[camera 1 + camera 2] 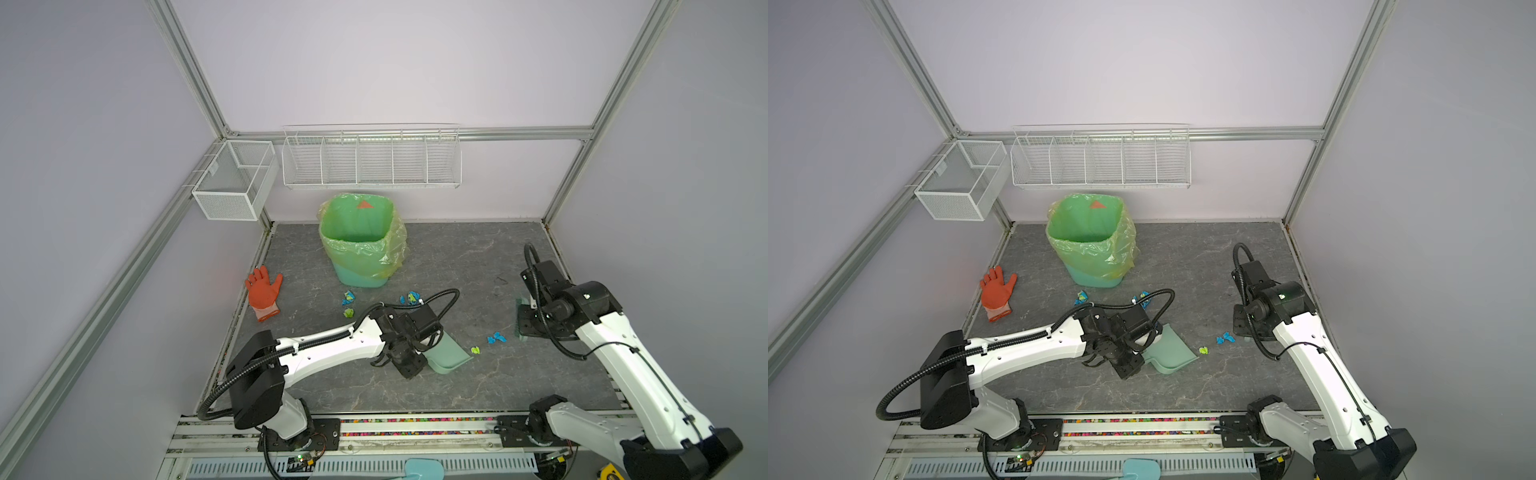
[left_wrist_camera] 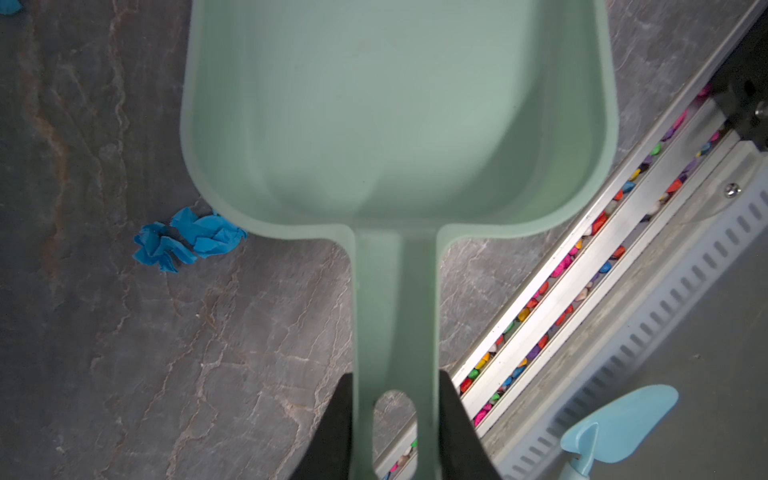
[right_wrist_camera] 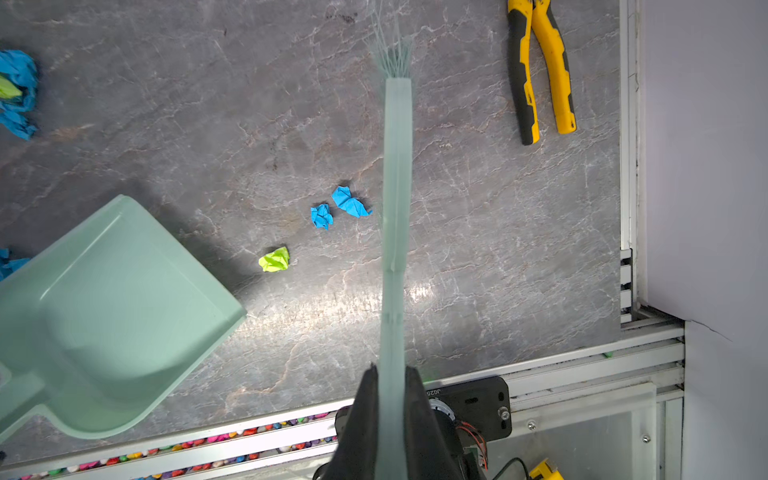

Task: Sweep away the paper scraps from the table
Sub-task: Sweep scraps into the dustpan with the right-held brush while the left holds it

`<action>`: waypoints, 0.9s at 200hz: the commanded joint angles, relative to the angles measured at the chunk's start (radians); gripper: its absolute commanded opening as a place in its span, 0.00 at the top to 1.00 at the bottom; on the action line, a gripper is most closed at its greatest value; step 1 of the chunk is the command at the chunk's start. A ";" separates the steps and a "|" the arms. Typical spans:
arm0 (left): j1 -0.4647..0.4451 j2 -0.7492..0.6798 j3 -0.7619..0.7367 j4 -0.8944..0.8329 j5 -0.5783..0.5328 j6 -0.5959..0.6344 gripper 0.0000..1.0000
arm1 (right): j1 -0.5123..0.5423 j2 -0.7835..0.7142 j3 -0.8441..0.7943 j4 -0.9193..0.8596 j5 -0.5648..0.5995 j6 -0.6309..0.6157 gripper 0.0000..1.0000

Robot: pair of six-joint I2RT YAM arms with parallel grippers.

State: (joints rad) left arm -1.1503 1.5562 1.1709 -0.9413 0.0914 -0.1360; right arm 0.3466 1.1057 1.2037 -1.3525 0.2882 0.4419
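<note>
My left gripper [image 2: 395,395] is shut on the handle of a pale green dustpan [image 2: 395,116] that rests mid-table [image 1: 446,353], its pan bare. My right gripper [image 3: 391,370] is shut on a pale green brush [image 3: 397,187], standing at the right [image 1: 530,322]. Between dustpan and brush lie two blue paper scraps [image 3: 322,216] [image 1: 496,338] and a lime one [image 3: 274,260] [image 1: 476,350]. More paper scraps lie near the bin [image 1: 348,297] [image 1: 411,298]. Another blue paper scrap [image 2: 187,239] touches the pan's rear corner. The table [image 1: 457,257] is dark grey and veined.
A bin lined with a green bag [image 1: 361,241] stands at the back. An orange-red glove [image 1: 264,293] lies at the left edge. Yellow pliers [image 3: 540,70] lie near the right rail. White wire baskets [image 1: 372,160] hang on the wall. A light blue scoop [image 2: 619,419] lies beyond the front rail.
</note>
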 commanded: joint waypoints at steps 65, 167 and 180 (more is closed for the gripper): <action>-0.061 0.101 0.113 -0.062 -0.053 0.016 1.00 | -0.001 0.101 -0.016 0.006 -0.047 -0.069 0.93; -0.067 0.177 0.149 -0.086 -0.086 0.066 1.00 | 0.108 0.170 -0.042 0.045 -0.140 -0.096 0.93; -0.066 0.186 0.155 -0.083 -0.082 0.065 1.00 | 0.130 0.176 -0.047 0.050 -0.154 -0.098 0.93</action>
State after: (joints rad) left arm -1.2121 1.7199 1.2854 -0.9848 0.0265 -0.1036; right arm 0.4416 1.2671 1.1725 -1.3167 0.1787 0.3614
